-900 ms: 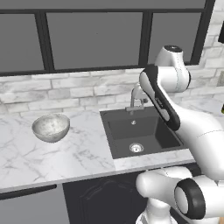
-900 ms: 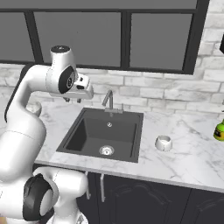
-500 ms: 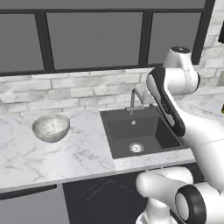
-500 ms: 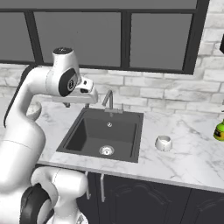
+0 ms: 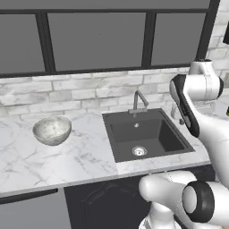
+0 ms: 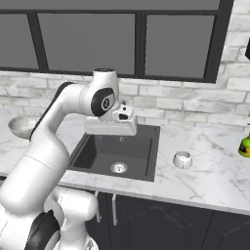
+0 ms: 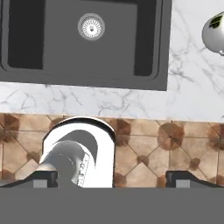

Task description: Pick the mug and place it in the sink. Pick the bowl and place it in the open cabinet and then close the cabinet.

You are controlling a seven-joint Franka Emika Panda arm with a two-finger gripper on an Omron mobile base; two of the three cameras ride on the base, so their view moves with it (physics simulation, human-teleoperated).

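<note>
Hand (image 7: 111, 177), fingers spread apart and holding nothing, hangs above the bench's front edge, short of the sink (image 7: 87, 41); the mug (image 7: 214, 33) stands on the bench beside the basin's edge.

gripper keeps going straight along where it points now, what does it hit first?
Probably nothing held: the open gripper points down, with the counter front edge and floor ahead. The sink lies beyond that line, the mug off to one side. Depth is unclear.

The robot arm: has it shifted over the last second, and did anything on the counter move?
The arm's upper part swung right, toward the mug's side of the counter. The gripper has its jaws wide apart with nothing between them, above the counter's front edge, short of the sink. Nothing was picked up. The mug, the bowl and the green bottle stayed where they were.
</note>
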